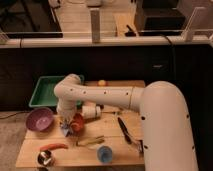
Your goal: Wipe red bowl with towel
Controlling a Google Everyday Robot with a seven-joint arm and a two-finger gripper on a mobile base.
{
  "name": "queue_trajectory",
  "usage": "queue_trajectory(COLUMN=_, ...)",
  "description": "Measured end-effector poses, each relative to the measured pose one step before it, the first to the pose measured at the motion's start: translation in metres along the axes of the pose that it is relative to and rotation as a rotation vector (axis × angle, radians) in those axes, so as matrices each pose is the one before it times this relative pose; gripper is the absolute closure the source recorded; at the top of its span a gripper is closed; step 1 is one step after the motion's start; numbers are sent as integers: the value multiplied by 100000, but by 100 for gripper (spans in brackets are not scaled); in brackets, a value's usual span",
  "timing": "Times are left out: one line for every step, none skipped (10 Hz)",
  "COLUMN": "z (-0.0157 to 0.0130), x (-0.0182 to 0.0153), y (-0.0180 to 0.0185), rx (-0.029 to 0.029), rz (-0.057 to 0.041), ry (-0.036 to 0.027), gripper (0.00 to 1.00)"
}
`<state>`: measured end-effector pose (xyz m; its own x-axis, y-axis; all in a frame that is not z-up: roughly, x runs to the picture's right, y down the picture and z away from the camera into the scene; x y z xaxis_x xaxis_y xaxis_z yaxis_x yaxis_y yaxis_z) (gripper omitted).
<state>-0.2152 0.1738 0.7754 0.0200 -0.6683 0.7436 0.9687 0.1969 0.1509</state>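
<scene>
While the gripper (69, 121) hangs low over the front-left part of the worktop (107, 131), right at the left rim of the red bowl (78, 123), we judge the wiping to be under way. The towel (64, 130), a pale bluish bunch, sits in the left part of the bowl and under the wrist. Whether the gripper is closed on it we cannot tell, as the wrist hides that part. To do this step well, we would keep the cloth pressed lightly against the bowl's inner wall and sweep round the rim, with little enough force that the bowl does not slide or tip. A white cup (90, 111) lies on its side just behind the bowl, near enough to be knocked by the forearm. A purple bowl (40, 120) stands to the left, near the towel, and a green tray (41, 93) lies behind it. Nearer the front edge we see a red pepper (54, 147), a yellowish-green object (90, 142), a blue cup (104, 154) and a small metal bowl (45, 159). A dark tool (124, 131) lies to the right, well apart.
</scene>
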Motion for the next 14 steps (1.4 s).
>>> queue_trajectory(z=-4, x=-160, y=672, rx=-554, rz=1496, ry=-390, gripper=100)
queue_trajectory(z=-64, x=-67, y=1379, rx=-1744, rz=3061, ry=-179, gripper=100)
queue_trajectory(z=1, x=-51, y=856, rx=-1379, rz=2678, ry=-72, gripper=100)
queue_trajectory(z=-53, x=91, y=839, rx=-623, rz=2693, ry=-3, gripper=100)
queue_trajectory(z=-261, x=412, y=1091, rx=-774, rz=3094, ry=630, gripper=100)
queue_trajectory(z=-384, x=688, y=917, rx=-477, rz=2642, ry=1392, gripper=100)
queue_trajectory(z=-307, x=832, y=554, rx=85, rz=1684, ry=1513, gripper=100)
queue_trajectory(z=-329, x=889, y=102, rx=683, rz=1042, ry=1583, gripper=100)
queue_trajectory(z=-142, x=807, y=-617, rx=1217, rz=-216, ry=1130, gripper=100)
queue_trajectory(z=-15, x=366, y=-782, rx=753, rz=-868, ry=503, gripper=100)
queue_trajectory(z=95, x=249, y=-1161, rx=926, rz=-1277, ry=150, gripper=100)
queue_trajectory(z=173, x=103, y=-1872, rx=1818, rz=-2090, ry=-308, gripper=100)
queue_trajectory(z=154, x=-144, y=-1904, rx=1590, rz=-2559, ry=-305, gripper=100)
queue_trajectory(z=375, x=-365, y=-2094, rx=1398, rz=-3276, ry=-695, gripper=100)
